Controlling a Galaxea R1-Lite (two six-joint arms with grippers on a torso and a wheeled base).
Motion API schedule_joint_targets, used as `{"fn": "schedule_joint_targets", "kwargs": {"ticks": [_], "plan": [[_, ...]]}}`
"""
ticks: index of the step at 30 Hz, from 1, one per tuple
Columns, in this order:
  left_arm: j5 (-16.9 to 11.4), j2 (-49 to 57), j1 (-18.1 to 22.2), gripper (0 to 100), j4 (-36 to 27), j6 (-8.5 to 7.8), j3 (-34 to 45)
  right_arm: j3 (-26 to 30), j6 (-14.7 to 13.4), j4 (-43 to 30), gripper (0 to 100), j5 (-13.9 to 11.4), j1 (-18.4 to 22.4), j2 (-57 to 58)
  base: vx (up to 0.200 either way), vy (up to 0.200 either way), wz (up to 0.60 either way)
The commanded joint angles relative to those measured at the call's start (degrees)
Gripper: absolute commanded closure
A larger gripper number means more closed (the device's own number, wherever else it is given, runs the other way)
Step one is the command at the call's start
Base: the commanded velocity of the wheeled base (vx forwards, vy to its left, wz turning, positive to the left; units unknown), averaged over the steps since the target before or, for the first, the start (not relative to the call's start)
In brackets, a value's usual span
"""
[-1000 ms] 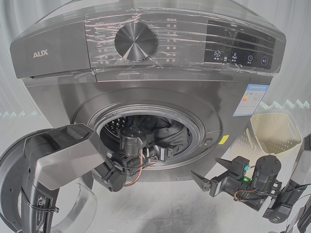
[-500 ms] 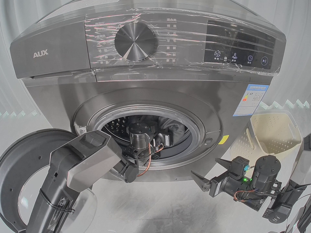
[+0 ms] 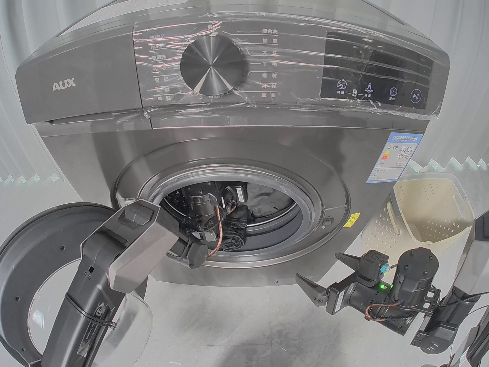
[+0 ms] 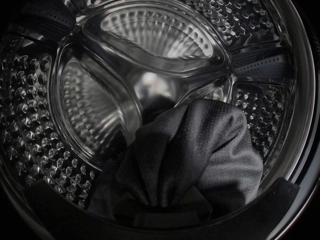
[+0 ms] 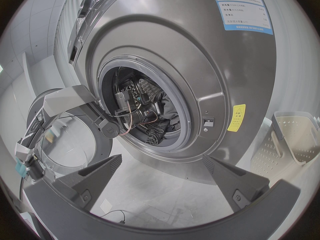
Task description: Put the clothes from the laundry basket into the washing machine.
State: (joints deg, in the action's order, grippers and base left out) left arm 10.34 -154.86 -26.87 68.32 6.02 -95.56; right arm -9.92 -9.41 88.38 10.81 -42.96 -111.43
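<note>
While left tool [image 3: 232,202] pinches dark garment [image 4: 186,150] inside drum [image 4: 33,117]: best push deeper, release low, so nothing trails over rim. Right tool [image 3: 320,267] wide open near laundry basket [image 3: 433,200].

The washing machine's [image 3: 229,143] door [image 3: 30,261] stands open at its left; clothes [image 4: 200,150] lie inside the drum [image 4: 33,117], with the left arm's [image 3: 132,240] end in the opening; the laundry basket [image 3: 433,210] stands at the machine's right, behind the right gripper [image 3: 317,266].
</note>
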Motion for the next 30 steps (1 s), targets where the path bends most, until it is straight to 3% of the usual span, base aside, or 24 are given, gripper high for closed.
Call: {"fn": "schedule_joint_targets", "kwargs": {"ticks": [1,2,7,18,30], "plan": [[0.03,-0.36,-0.11,100,-0.11,0.13,0.11,-0.01,0.01,0.04,0,0.0,-0.02,-0.45,0.0,0.0,0.0],[0.03,-0.27,-0.11,0,-0.2,0.13,0.11,-0.01,0.01,0.04,0,0.0,-0.02,-0.36,0.0,0.0,0.0],[-0.05,0.17,-0.29,0,-0.2,0.57,1.26,-0.01,0.01,0.04,0,0.0,0.07,-0.36,0.0,0.0,0.0],[-1.9,9.4,-2.49,0,2.08,0.22,22.0,-0.01,0.01,0.04,0,0.0,0.07,-0.45,0.0,0.0,0.0],[-3.31,12.21,-2.66,0,1.21,-0.84,30.52,-0.01,0.01,0.04,0,0.0,-0.02,-0.36,0.0,0.0,0.0]]}}
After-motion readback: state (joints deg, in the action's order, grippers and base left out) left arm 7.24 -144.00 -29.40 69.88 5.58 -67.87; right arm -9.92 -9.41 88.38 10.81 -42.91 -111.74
